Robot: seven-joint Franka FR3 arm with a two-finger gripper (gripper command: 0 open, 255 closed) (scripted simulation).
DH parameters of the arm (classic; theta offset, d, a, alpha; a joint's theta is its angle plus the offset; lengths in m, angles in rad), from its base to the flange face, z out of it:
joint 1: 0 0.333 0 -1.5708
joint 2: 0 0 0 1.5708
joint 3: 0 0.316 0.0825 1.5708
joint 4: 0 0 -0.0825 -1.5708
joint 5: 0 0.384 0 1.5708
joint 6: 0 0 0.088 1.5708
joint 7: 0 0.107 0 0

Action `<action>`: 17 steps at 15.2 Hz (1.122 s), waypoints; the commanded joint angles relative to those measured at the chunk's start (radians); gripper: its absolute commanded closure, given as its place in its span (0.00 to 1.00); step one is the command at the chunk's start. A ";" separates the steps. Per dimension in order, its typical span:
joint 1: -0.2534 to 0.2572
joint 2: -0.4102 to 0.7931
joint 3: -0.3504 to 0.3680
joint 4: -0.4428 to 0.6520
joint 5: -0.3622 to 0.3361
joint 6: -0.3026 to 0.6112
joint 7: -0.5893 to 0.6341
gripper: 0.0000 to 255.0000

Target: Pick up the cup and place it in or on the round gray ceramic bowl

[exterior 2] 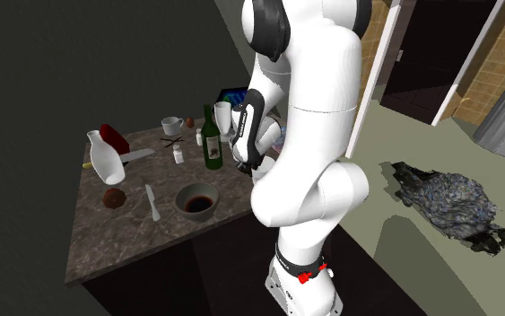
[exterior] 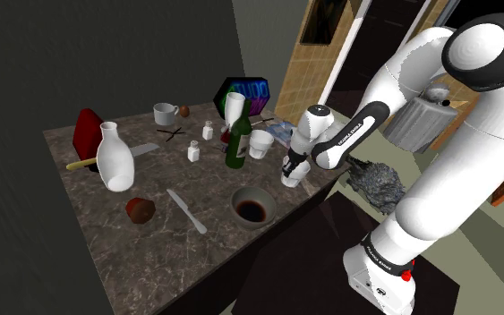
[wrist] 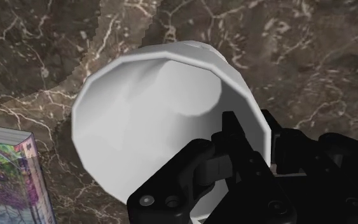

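**Shoulder view.** The round grey bowl (exterior: 239, 213) sits on the dark marble table (exterior: 115, 259). Up and to the right of it, close by, the gripper (exterior: 290, 170) hangs with a white cup (exterior: 291, 178) under it. I cannot tell whether the cup's base is clear of the marble. Behind the bowl stand a green bottle (exterior: 234, 148) and a 2nd white cup (exterior: 260, 143). A knife (exterior: 187, 212) lies to the bowl's left.

**Second exterior view.** The bowl (exterior 2: 184, 208) is near the table's front edge. The white arm (exterior 2: 304, 135) reaches over the table on the bowl's right and blocks the grasp from sight. The bottle (exterior 2: 212, 144) stands just behind the bowl.

**Wrist view.** The cup (wrist: 145, 121) is clamped by its rim, with 1 finger (wrist: 234, 137) inside and the other outside, so the gripper (wrist: 260, 145) pinches the wall on 1 side only. A book (wrist: 12, 172) corner lies beside the cup.

**Doing the step well.** A 1-sided rim pinch will likely let the cup tip or swing, so the lift should go straight up and slowly. The short carry should pass in front of the bottle and the 2nd cup. Clear the bowl's rim, lower the cup until its base rests inside, and only then let go.
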 commanded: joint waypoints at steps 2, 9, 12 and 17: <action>0.000 0.001 -0.001 0.000 -0.001 0.000 0.001 1.00; -0.011 -0.089 0.034 -0.019 0.121 -0.067 -0.104 1.00; -0.005 -0.141 0.042 -0.025 0.181 -0.111 -0.155 1.00; 0.011 -0.223 0.042 -0.026 0.257 -0.188 -0.221 1.00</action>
